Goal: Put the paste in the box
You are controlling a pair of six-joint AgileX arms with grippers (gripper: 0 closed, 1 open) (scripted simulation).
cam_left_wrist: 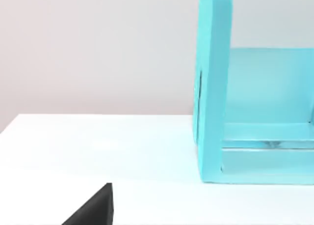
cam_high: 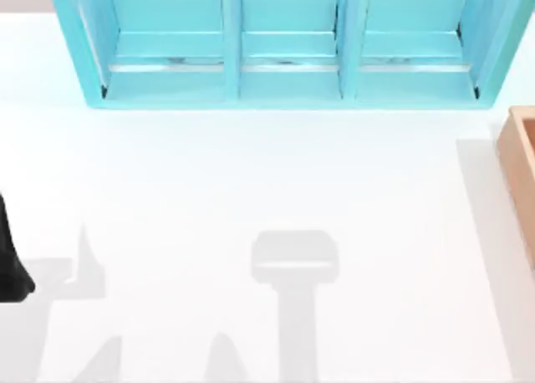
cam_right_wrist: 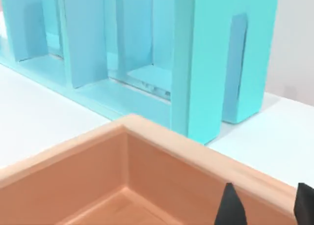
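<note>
The right gripper [cam_right_wrist: 265,208], fingers spread and empty, hovered over the tan thick-walled wooden box [cam_high: 522,165] at the frame's right edge; it looked rigid, probably heavy.

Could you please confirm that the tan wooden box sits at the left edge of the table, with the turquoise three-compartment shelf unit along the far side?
Not quite: the tan wooden box with thick plain walls sits at the table's right edge, not the left, as the top view shows. The turquoise three-compartment shelf unit does stand along the far side. The right end effector hangs open over the box's inside.
</note>
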